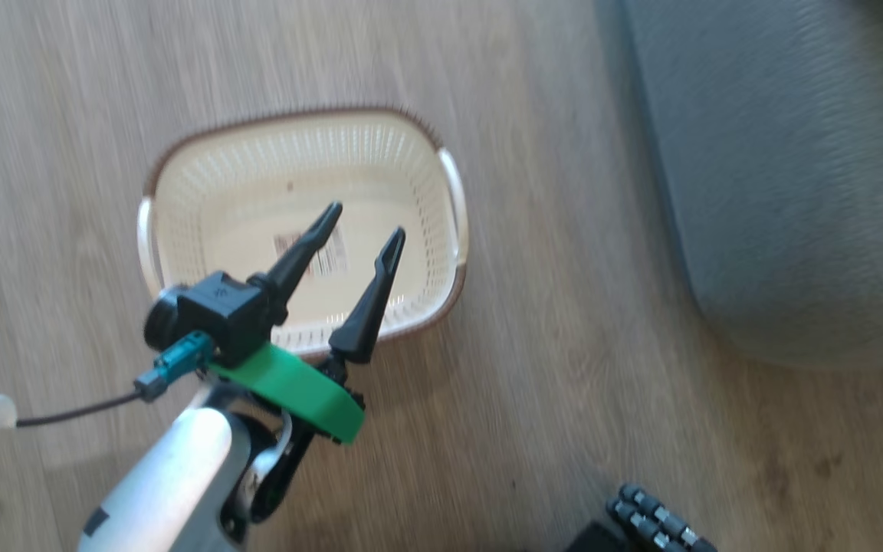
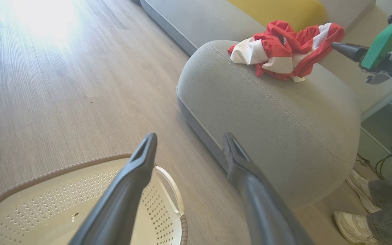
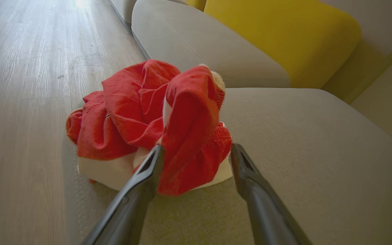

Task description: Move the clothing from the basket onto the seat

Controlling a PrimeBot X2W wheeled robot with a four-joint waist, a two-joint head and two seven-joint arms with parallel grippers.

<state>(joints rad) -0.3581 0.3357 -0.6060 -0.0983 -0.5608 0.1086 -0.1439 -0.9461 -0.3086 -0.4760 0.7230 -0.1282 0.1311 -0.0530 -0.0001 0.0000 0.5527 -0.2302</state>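
Note:
The clothing, a crumpled red and white heap, lies on the grey seat near its rounded edge. My right gripper is open, fingers wide apart, with a red fold standing between them against the left finger. In the left wrist view the clothing rests on the seat, one right finger touching its far side. The cream basket stands empty on the floor, label on its bottom. My left gripper hovers open above it, holding nothing. It shows as the left gripper over the basket.
A yellow cushion lies behind the seat. A person's white shoe and jeans leg stand at the seat's near end, with cables on the floor there. The seat lies right of the basket across wooden floor.

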